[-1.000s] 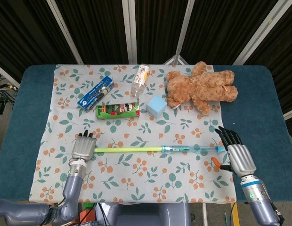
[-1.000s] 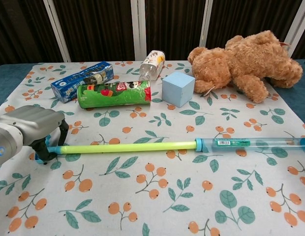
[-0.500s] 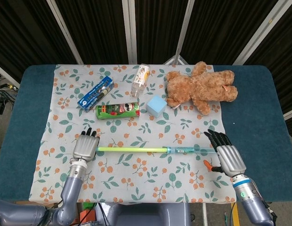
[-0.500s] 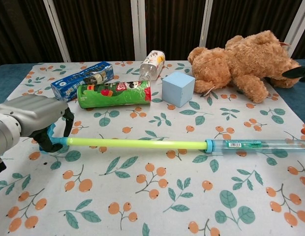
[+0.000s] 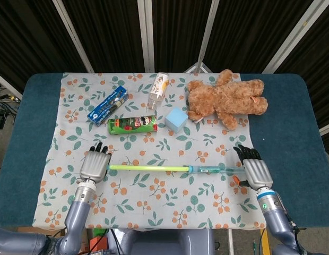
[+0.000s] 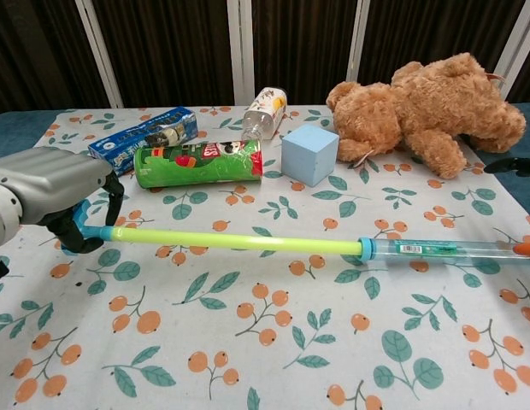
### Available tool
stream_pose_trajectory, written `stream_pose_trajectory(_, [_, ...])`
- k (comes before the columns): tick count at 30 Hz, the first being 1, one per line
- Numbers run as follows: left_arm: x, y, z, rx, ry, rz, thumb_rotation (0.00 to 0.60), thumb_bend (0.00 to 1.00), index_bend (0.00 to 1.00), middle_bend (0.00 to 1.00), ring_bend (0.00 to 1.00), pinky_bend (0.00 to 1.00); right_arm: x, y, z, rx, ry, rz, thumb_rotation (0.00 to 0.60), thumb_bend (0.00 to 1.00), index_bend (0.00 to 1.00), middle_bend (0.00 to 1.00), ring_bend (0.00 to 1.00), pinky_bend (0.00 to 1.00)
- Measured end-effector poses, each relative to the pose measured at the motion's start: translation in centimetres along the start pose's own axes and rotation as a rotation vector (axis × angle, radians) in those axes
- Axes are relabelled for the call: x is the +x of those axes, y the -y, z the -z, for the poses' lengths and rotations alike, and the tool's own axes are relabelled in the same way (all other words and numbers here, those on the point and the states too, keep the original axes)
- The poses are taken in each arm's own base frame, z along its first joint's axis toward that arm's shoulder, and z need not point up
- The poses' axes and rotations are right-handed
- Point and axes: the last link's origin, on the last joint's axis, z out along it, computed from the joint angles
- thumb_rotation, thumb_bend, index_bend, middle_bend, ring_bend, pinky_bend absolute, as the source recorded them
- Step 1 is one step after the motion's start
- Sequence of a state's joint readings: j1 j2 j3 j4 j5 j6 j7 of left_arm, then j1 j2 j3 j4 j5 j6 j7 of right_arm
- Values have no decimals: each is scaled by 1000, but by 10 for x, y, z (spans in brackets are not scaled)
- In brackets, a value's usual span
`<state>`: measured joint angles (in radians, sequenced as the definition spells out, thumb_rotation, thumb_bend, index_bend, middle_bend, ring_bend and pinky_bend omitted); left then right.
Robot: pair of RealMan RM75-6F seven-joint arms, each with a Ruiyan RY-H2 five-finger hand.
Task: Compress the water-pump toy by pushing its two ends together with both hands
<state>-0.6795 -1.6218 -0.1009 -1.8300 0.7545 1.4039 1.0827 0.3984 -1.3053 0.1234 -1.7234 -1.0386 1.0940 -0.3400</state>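
Observation:
The water-pump toy lies across the cloth near the front: a yellow-green rod runs into a clear blue tube. My left hand lies palm down at the rod's left end. Its thumb side is against the blue handle, and its fingers stretch forward. My right hand is palm down at the tube's right end, beside the orange tip. The chest view shows only the right hand's dark fingertips, while my left hand covers part of the handle.
Behind the toy lie a green can, a blue cube, a blue box, a clear bottle and a brown teddy bear. The flowered cloth is edged by blue table.
My right hand has come down by the tube's end. My left hand has lifted the handle end and moved it slightly right, so the rod-tube joint has shifted right.

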Motion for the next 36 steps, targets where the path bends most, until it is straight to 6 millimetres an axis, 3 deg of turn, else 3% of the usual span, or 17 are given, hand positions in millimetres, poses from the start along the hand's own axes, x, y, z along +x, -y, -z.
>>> stream_pose_trajectory(14, [2, 2, 3, 1, 1, 10, 600, 454, 584, 226, 117, 249, -7, -30, -8, -128, 23, 29, 600, 328, 234, 0, 0, 0])
stream_pose_trajectory(24, [6, 2, 5, -1, -1, 7, 600, 454, 585, 226, 116, 249, -13, -35, -9, -153, 59, 67, 600, 329, 237, 0, 0, 0])
stream_pose_trajectory(28, [6, 6, 4, 6, 1, 7, 600, 454, 585, 226, 116, 249, -15, -38, -11, -169, 63, 81, 600, 329, 306, 0, 0, 0])
stream_pose_trajectory(36, [8, 10, 3, 12, -1, 13, 600, 454, 585, 226, 117, 249, -19, -42, -15, -189, 60, 104, 600, 329, 332, 0, 0, 0])
